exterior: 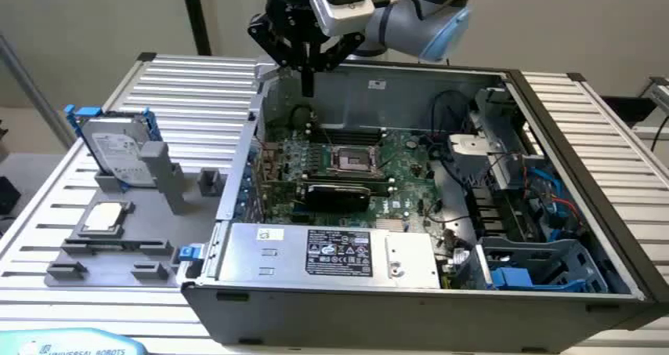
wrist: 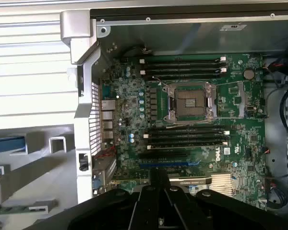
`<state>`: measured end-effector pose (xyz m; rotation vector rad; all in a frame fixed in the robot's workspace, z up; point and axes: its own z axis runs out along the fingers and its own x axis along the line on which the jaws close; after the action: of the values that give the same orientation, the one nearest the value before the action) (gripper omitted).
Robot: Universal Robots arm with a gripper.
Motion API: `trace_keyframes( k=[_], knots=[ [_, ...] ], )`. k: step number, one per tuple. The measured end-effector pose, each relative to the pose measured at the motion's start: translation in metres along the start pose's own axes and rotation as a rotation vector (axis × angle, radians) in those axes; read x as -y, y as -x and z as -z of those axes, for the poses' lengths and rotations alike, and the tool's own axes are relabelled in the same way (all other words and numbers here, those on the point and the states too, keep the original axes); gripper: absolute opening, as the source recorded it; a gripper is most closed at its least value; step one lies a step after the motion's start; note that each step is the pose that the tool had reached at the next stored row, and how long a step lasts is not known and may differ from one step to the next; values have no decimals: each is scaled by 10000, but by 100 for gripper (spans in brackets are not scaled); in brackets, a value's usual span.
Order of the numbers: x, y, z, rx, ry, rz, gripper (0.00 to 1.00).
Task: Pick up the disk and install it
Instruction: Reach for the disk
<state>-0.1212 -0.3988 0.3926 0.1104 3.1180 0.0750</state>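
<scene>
The claw [exterior: 307, 85] hangs over the far corner of the open case [exterior: 418, 312], on the exterior view's left side of it. Its 2 fingers are pressed together and grasp nothing. In the wrist view the claw [wrist: 158, 194] points down at the motherboard [wrist: 192, 120], well above it. The disk [exterior: 117, 147] stands on edge in a grey holder [exterior: 157, 175] on the desk [exterior: 188, 81], outside the case and near the desk's edge at the exterior view's left, well apart from the claw. A chip [exterior: 105, 218] lies on the same holder, nearer the desk's front edge.
</scene>
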Motion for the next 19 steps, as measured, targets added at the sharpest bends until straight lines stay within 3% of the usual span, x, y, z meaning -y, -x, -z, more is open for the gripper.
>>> trace_keyframes(
  k=[14,19],
  knots=[
    [0,-1,0,0,0,0,11],
    [13,-177,4,-8,3,-1,11]
  ],
)
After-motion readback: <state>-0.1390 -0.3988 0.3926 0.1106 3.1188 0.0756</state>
